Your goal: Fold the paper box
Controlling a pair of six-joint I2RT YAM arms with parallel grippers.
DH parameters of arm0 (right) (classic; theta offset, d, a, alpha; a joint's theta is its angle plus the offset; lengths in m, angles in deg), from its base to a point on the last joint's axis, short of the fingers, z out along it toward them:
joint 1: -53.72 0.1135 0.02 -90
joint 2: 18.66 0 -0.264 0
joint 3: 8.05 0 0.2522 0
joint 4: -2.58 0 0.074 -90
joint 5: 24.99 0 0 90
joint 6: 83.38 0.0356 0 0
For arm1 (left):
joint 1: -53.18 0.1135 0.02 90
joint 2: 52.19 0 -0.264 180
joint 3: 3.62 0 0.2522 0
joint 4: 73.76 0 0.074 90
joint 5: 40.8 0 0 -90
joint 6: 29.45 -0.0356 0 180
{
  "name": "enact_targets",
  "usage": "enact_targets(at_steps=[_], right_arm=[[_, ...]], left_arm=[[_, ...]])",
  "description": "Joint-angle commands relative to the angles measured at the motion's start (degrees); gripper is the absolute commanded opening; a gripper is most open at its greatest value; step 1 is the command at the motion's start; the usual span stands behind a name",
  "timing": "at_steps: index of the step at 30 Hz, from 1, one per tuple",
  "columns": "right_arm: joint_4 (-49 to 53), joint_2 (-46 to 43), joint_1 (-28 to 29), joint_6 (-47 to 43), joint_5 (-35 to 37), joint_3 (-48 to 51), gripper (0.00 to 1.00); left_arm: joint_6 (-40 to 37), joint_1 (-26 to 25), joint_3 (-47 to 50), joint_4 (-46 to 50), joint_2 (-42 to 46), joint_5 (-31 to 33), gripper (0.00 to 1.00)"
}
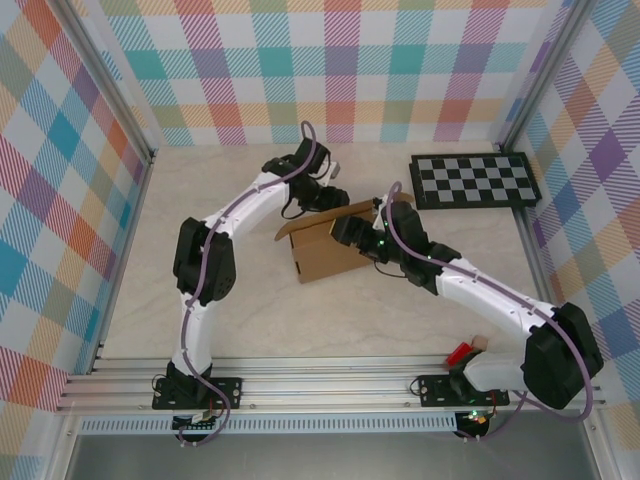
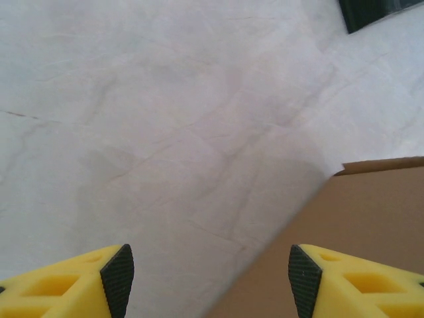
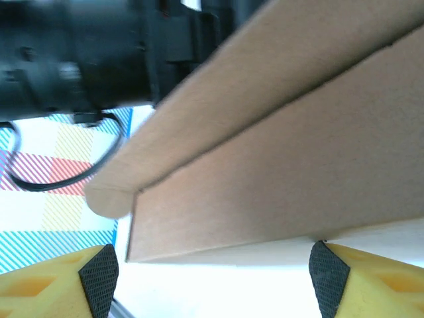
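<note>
Right gripper (image 3: 211,278): spread, empty, lower frame | left gripper (image 2: 211,278): spread, empty | paper box (image 1: 325,255): half-raised, centre frame between both | tip: push flap (image 3: 278,79) along its crease, brace the other side.

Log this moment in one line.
stage: paper box partly folded on table | left fingers: open, beside box edge | right fingers: open, facing box panel | held: nothing

Overhead I get bright, even light and a sharp picture, with only soft shadows on the bench (image 1: 250,320). My left wrist view looks pale and hazy. On my right wrist the paper box (image 3: 278,152) sits close and blurred, background blown out.
</note>
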Motion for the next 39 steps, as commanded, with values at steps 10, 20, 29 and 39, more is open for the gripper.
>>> enact_targets(at_steps=[10,20,29,39], right_arm=[[5.15,1.01,0.09,-7.25,3.68,-3.40,0.79],[10.22,-0.16,0.28,-12.15,4.26,-3.26,0.77],[6.06,5.16,2.79,-12.38,5.20,-4.72,0.72],[6.94,6.81,9.39,-19.86,11.40,-5.82,0.68]], left_arm=[[-3.50,1.61,-6.95,7.63,-2.71,-2.46,0.65],[-3.06,0.18,-6.46,7.43,-0.72,-4.43,0.63],[0.01,-4.73,0.87,2.37,3.07,-6.46,0.61],[-6.62,-5.08,-5.93,10.57,-1.05,-2.31,0.61]])
